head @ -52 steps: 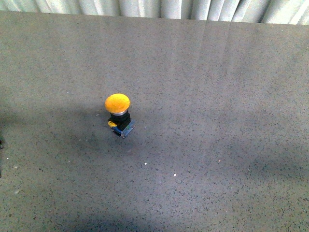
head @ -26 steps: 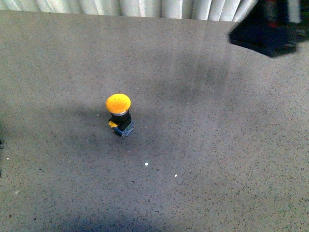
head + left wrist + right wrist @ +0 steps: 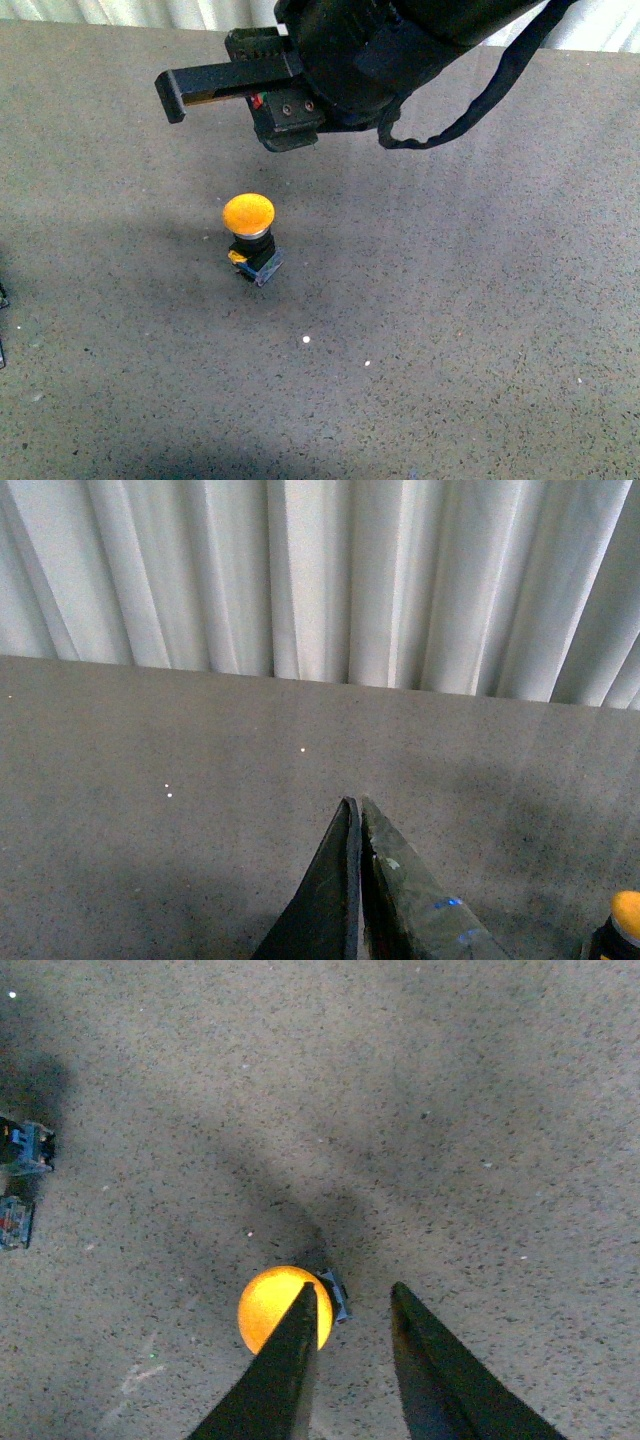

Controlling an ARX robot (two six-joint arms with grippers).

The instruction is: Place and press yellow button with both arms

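Note:
The yellow button [image 3: 248, 214] stands upright on the grey speckled table [image 3: 450, 330], its orange-yellow cap over a black collar and a blue-grey base. My right gripper [image 3: 175, 95] hangs above and behind it, open, on the black right arm [image 3: 380, 50] that reaches in from the top right. In the right wrist view the button [image 3: 262, 1310] lies below the open right gripper [image 3: 354, 1290], half covered by one finger, nothing between the jaws. My left gripper [image 3: 353, 805] is shut and empty; the button [image 3: 627, 915] shows at the corner of its view.
A white pleated curtain [image 3: 320, 580] hangs behind the table's far edge. A black cable [image 3: 480, 95] loops off the right arm. Two small blue-grey parts [image 3: 28, 1148] [image 3: 14, 1222] lie on the table away from the button.
My right arm has swept in from the upper right to above and behind the button. The button has stayed where it was.

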